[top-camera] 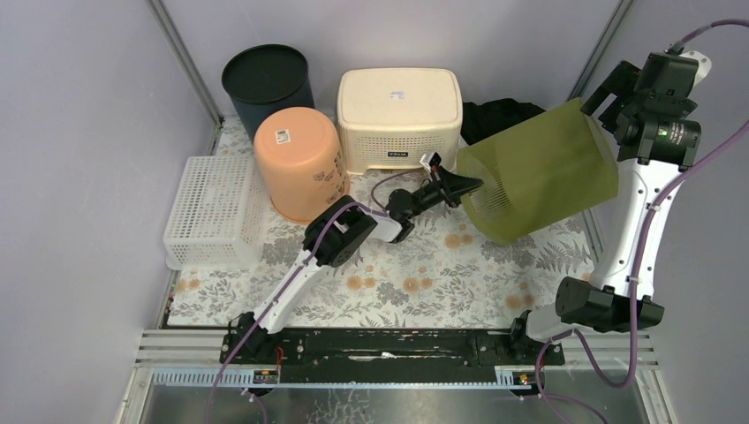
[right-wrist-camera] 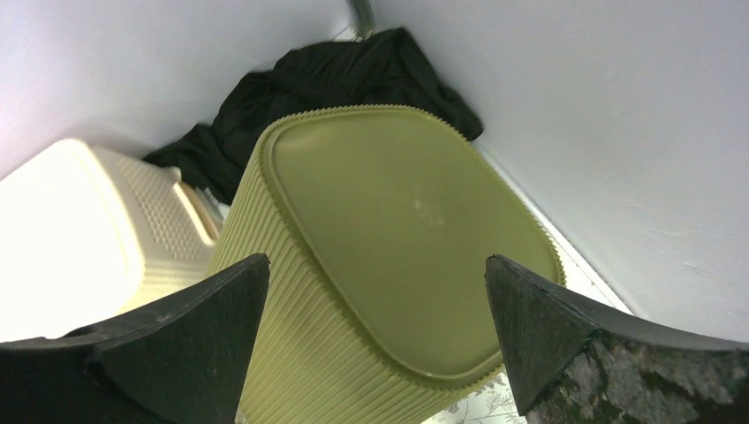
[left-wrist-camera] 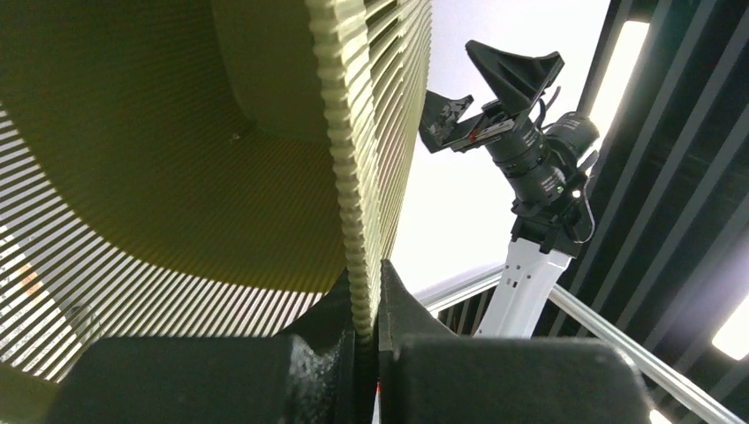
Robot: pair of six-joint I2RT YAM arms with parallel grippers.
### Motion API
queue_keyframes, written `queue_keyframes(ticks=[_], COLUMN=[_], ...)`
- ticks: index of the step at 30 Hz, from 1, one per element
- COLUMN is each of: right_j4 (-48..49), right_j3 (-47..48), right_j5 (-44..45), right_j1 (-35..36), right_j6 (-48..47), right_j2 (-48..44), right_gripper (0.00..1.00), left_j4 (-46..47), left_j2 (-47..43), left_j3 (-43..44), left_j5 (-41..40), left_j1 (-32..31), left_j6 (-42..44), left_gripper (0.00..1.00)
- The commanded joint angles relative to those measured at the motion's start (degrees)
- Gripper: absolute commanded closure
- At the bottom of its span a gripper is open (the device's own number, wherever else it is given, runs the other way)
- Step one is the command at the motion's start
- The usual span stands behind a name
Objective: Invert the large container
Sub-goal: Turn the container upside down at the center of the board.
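The large container (top-camera: pixel 539 172) is an olive-green ribbed bin, tilted on its side above the right of the floral table, its open mouth facing left and its base toward the right arm. My left gripper (top-camera: pixel 461 187) is shut on the bin's ribbed rim (left-wrist-camera: pixel 353 177); the left wrist view shows the rim wall pinched between the two jaws of that gripper (left-wrist-camera: pixel 369 309). My right gripper (top-camera: pixel 605 102) hangs open just off the bin's flat base (right-wrist-camera: pixel 397 256), its fingertips (right-wrist-camera: pixel 256 265) spread wide and apart from the plastic.
At the back stand a black round bin (top-camera: pixel 267 81), an upturned orange bucket (top-camera: pixel 300 159) and a cream perforated basket (top-camera: pixel 399 115). A white mesh basket (top-camera: pixel 215 212) lies on the left. Black cloth (top-camera: pixel 499 115) sits in the back right corner. Walls close in on both sides.
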Motion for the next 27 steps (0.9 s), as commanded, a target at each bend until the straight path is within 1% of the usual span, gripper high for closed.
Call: queue_keyframes(ticks=[1,5,8,14,19,20,22,24,27], right_j4=[4.08,6.27,6.88,8.26,8.55,8.51,8.48,8.45,8.43], right_j3=[-3.17,-8.84,-12.01,-15.57,-17.39,-17.77,-18.87,-19.7,-20.93], right_j5=[-7.06,-14.23,-15.63,-19.72,-26.05,-27.0,-28.7,-29.5,-31.26], right_j1=[-0.15,-0.16,-0.17,-0.15,-0.05,0.02,0.25,0.77,1.7], right_j6=[0.12,0.91,0.82,1.46,2.98,3.26,3.48,3.73,4.19], right_j2=[0.16,-0.88,-1.67,-3.6,-5.9,-6.34,-7.51,-8.74,-10.06], right_gripper=[0.01,0.0,0.03,0.12,0.19,0.2,0.21,0.21,0.21], left_j4=[5.11,4.95,4.95,4.85,4.65,4.6,4.51,4.43,4.38], left_j2=[-1.42,-0.2,0.29,-0.32,-1.0,-1.08,-1.14,-1.42,-2.26], left_j3=[-2.65,-2.51,-3.47,-6.82,-9.44,-9.93,-10.85,-12.77,-16.57], left_j5=[4.37,5.32,6.21,7.26,8.76,9.31,10.45,11.29,11.94], left_j1=[1.28,1.19,1.33,1.54,1.66,1.71,1.69,1.81,2.19], left_j6=[1.1,0.71,1.07,2.39,3.06,3.1,3.18,3.2,3.53], left_gripper=[1.0,0.99,0.98,0.98,0.96,0.95,0.87,0.75,0.63])
